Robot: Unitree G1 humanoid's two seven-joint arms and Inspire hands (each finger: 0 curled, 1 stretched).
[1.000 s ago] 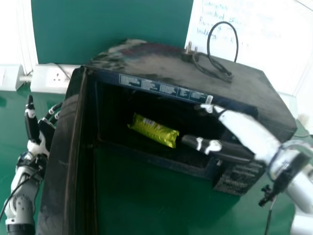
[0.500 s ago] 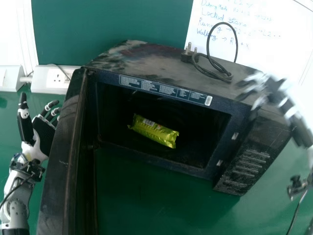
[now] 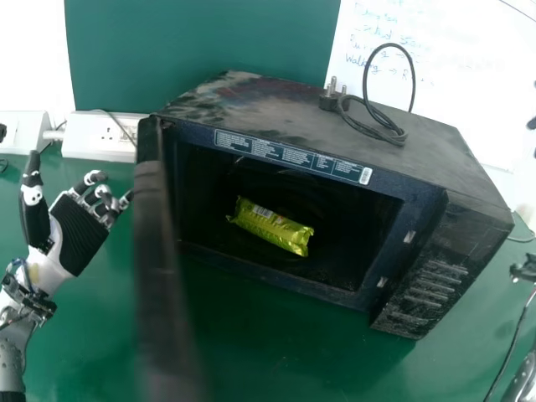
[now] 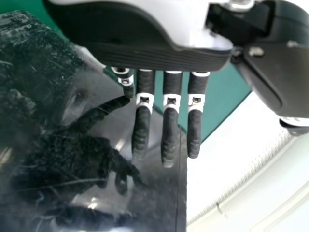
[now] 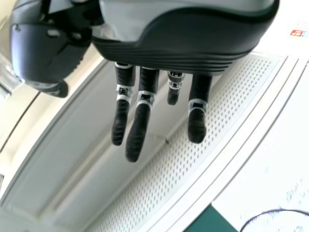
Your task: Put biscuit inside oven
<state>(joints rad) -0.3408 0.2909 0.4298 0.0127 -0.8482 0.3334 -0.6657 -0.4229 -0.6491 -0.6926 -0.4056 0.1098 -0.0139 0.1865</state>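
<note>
Counting one biscuit packet (image 3: pixel 272 227) inside one black oven (image 3: pixel 435 251), with its single door (image 3: pixel 157 251) open, on a green table (image 3: pixel 251 335). Sees the left hand (image 3: pixel 77 234) near the door and the right hand (image 3: pixel 533 123) at the head view's right edge, both relaxed. Finds one printed label (image 3: pixel 289 157) above the opening, plus handwriting on one whiteboard (image 3: pixel 469 92).

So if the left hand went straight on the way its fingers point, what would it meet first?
Most likely the open oven door: in the head view, the left hand points toward its hinge end. Depth is unclear, though, so it might only graze the edge.
</note>
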